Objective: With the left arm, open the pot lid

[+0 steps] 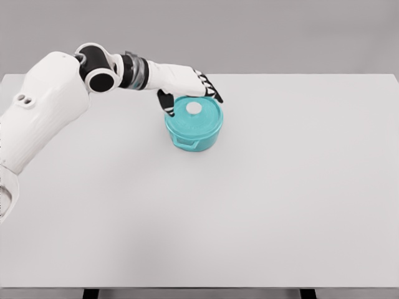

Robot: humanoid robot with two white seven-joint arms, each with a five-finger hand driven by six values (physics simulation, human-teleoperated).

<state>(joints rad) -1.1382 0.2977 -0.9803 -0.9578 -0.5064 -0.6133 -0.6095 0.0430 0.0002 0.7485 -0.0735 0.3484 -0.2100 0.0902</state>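
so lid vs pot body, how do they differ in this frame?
The lid is a flat disc seen from above, with a small white knob at its centre; the pot body shows as a curved wall with a side handle at the front. The lid sits on top, closed; the pot body rests on the table. The left hand is at the lid's far rim, not down at the pot body. Both are teal.

bright even light, soft faint shadows
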